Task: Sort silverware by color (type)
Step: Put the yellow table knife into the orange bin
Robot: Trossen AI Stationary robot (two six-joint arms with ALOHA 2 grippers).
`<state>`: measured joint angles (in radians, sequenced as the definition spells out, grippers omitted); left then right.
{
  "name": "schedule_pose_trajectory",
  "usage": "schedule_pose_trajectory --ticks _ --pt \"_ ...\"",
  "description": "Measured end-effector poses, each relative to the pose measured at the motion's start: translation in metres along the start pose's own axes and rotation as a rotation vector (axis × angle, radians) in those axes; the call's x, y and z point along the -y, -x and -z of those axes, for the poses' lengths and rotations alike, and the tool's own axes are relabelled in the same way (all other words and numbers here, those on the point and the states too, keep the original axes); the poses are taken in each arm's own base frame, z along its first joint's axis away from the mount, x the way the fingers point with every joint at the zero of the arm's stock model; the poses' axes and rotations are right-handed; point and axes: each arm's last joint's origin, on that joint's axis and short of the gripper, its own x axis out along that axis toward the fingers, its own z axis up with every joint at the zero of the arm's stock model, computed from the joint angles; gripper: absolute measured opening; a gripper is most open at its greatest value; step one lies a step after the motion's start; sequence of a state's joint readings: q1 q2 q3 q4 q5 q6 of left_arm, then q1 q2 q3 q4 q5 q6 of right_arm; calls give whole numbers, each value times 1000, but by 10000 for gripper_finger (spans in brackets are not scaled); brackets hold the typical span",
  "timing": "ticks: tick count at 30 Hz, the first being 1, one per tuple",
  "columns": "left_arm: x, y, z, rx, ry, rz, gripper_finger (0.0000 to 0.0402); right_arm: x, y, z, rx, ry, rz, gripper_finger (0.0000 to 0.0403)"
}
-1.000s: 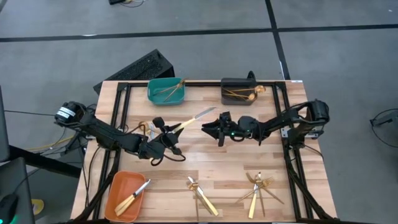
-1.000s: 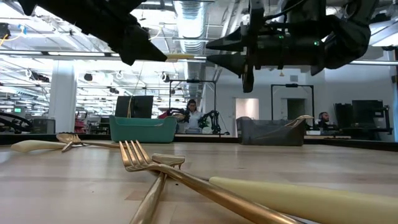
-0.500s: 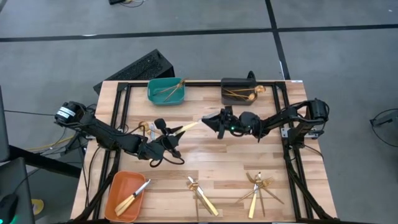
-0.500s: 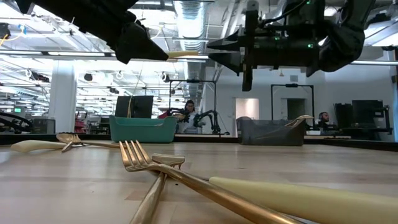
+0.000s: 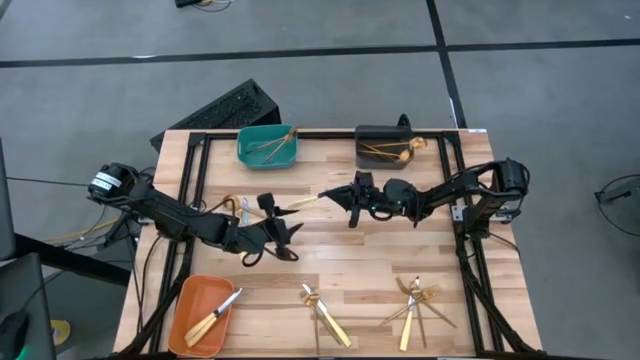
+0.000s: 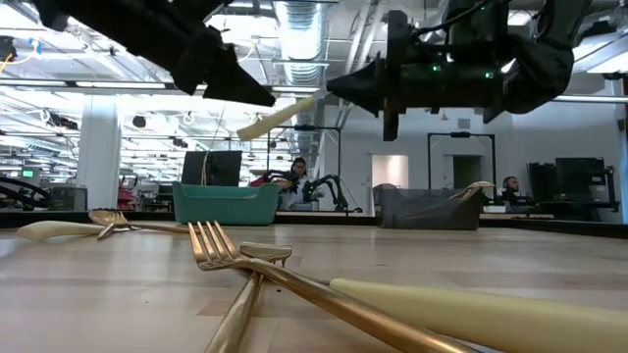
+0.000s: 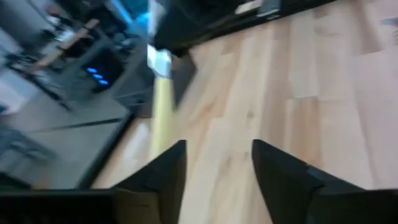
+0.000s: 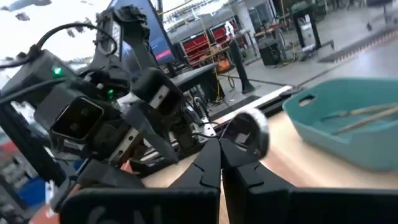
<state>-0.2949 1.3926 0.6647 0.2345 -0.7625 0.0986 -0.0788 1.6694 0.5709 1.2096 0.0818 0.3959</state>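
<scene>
From above, a knife (image 5: 305,200) hangs in mid-air over the middle of the desk (image 5: 400,262), blade end pinched in the right tool (image 5: 349,197), pale handle pointing at the left tool (image 5: 283,228), whose fingers stand apart just below it. This looks like a hand-over with the right arm now carrying.

At desk height, the knife droops from the clamped right tool, so a firm pinch and a level carry matter before heading for a bin; the orange bin (image 5: 197,314) already holds knives.

The left wrist camera shows its fingers (image 7: 163,169) spread, the handle beyond them: back off straight.

The right wrist camera shows its fingers together on the blade, with the teal bin (image 8: 348,118) ahead.
</scene>
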Motion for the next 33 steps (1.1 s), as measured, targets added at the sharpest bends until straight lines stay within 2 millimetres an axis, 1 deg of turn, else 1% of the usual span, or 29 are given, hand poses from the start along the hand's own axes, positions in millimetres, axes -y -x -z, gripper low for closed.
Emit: schedule_pose_trajectory --ticks 2,5,10,17,19,21,24,28,30,31,33 --pt "-2 -3 0 5 16 52 197 -1 0 0 -18 60 -46 21" --pt "-6 -8 -1 16 44 112 208 -1 -1 1 -60 92 -137 21" --pt "-16 -16 -3 26 121 89 211 -5 -5 -2 -85 146 -249 21" --pt "-28 -26 -5 70 196 203 211 -10 -11 -3 -121 205 -293 21" --pt "-31 -28 -7 87 223 238 203 -14 -14 -3 -125 226 -302 21" --pt "-32 -29 -6 87 232 252 186 -16 -15 -3 -132 242 -305 21" --pt "-32 -30 -6 84 226 252 146 -18 -16 -3 -131 245 -306 21" --pt "-32 -29 -5 79 221 257 67 -17 -16 -3 -129 259 -300 22" --pt "-32 -29 -6 76 239 245 26 -17 -16 -3 -129 262 -299 35" --pt "-31 -28 -5 70 262 227 19 -17 -16 -3 -130 258 -298 45" --pt "-26 -24 -5 53 304 183 19 -17 -16 -2 -141 237 -283 68"
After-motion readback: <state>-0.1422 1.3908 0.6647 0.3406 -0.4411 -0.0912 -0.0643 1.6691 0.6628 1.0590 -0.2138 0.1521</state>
